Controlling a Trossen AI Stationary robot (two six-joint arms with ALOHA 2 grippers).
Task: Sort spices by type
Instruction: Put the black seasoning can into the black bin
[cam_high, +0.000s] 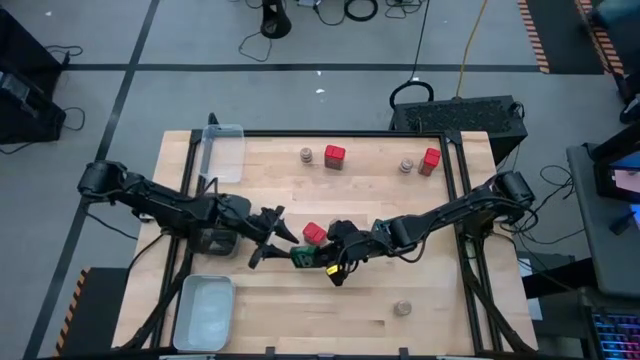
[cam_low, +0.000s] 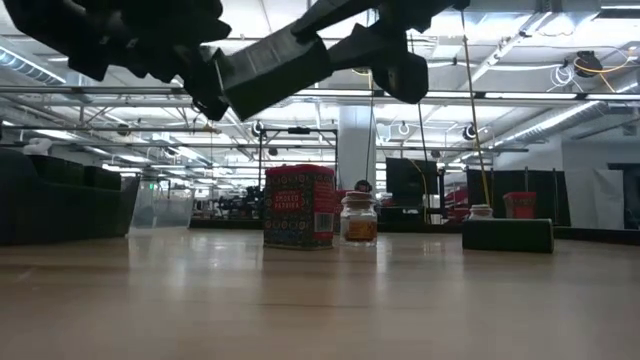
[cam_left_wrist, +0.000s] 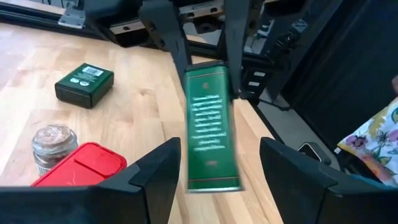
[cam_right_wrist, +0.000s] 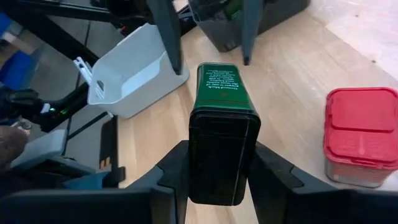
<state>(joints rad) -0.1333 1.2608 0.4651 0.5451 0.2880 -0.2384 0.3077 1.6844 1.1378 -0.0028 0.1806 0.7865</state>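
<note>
My right gripper is shut on a dark green boxy tin, which it holds in the air near the table's middle. My left gripper is open; its fingers stand on either side of the tin's far end, and no touch shows. A red tin stands just beyond them, with a tan-lidded jar beside it. Another dark green tin lies flat on the table. Two red tins and two jars stand near the far edge. One jar is near the near edge. My right gripper pinches the dark green tin between its two fingers at the end nearest its wrist. The fingers come slanting down from the table's right and lie along the tin. The tin is lifted clear of the table, slightly tilted, its free end pointing toward my left gripper.
A clear tray sits at the far left corner and a pale tray at the near left corner. A dark tray lies under my left arm. Bare wood spans the near middle of the table.
</note>
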